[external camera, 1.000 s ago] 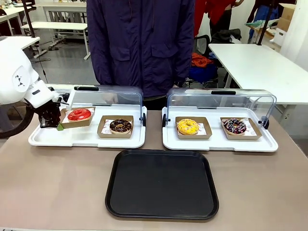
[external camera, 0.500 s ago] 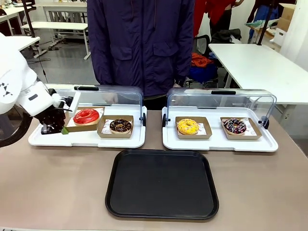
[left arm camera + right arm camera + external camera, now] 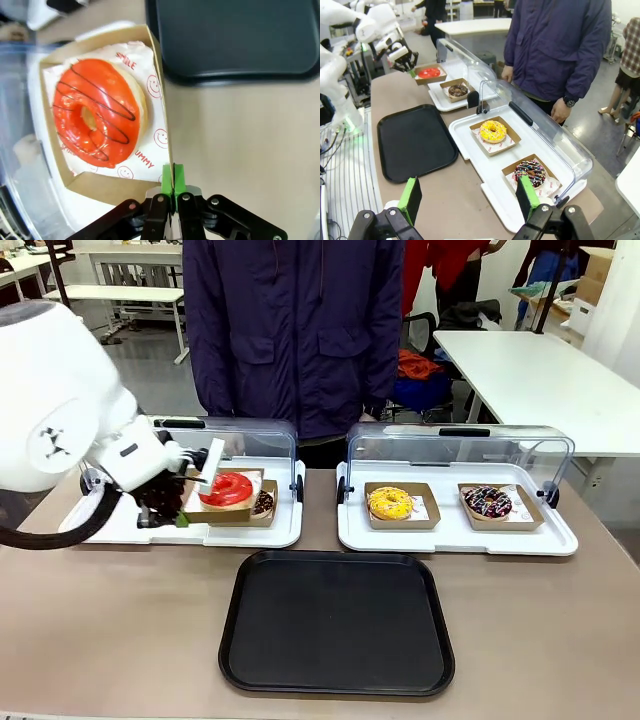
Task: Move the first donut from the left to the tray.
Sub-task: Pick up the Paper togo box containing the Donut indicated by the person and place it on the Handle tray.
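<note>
Chocolate donut mostly hidden behind red donut's holder; black tray cut off by wrist picture's top edge.

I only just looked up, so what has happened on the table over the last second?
The left gripper, shut on the cardboard holder of the red donut, has carried it from the left end of its white tray rightward, now in front of the chocolate donut. The black tray, yellow donut and sprinkled donut stayed put.
</note>
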Controlling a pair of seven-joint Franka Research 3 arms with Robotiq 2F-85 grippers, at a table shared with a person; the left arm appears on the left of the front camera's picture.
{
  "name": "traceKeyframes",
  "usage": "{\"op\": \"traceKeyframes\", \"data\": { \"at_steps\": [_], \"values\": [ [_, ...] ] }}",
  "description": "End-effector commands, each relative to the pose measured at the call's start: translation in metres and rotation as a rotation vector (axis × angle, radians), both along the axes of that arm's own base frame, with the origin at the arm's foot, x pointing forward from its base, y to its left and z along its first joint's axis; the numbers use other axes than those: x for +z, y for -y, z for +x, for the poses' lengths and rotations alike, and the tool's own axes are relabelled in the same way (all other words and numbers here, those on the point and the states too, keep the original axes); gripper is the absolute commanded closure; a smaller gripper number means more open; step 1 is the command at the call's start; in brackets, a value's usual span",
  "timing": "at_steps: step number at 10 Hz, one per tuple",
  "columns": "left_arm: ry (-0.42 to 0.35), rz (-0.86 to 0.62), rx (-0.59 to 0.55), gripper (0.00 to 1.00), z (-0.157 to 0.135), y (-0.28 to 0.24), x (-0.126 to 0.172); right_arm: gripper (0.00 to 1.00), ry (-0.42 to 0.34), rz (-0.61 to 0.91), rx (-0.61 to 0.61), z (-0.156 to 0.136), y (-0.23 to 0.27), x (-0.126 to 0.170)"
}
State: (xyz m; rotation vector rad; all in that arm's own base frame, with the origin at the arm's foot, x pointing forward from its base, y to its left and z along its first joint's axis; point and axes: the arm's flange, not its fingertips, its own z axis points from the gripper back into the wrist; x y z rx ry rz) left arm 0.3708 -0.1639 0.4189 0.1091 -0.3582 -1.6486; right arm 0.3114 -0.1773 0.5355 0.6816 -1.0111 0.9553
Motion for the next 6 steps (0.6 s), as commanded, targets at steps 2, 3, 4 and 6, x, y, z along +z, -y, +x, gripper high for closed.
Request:
{"op": "traceKeyframes", "data": {
  "at_steps": [2,3,4,6],
  "values": [
    [0.041,0.013,0.007,0.98,-0.107,0.011,-0.055,0.0,0.036,0.007,0.01,0.002,0.001,0.003],
    [0.033,0.002,0.001,0.98,-0.119,0.018,-0.064,0.0,0.036,0.007,0.01,0.002,0.001,0.003],
    [0.024,0.002,-0.001,0.98,-0.129,0.026,-0.072,0.0,0.036,0.007,0.01,0.002,0.001,0.003],
    [0.047,0.03,0.041,0.98,-0.133,0.034,-0.08,0.0,0.036,0.007,0.01,0.002,0.001,0.003]
  ]
}}
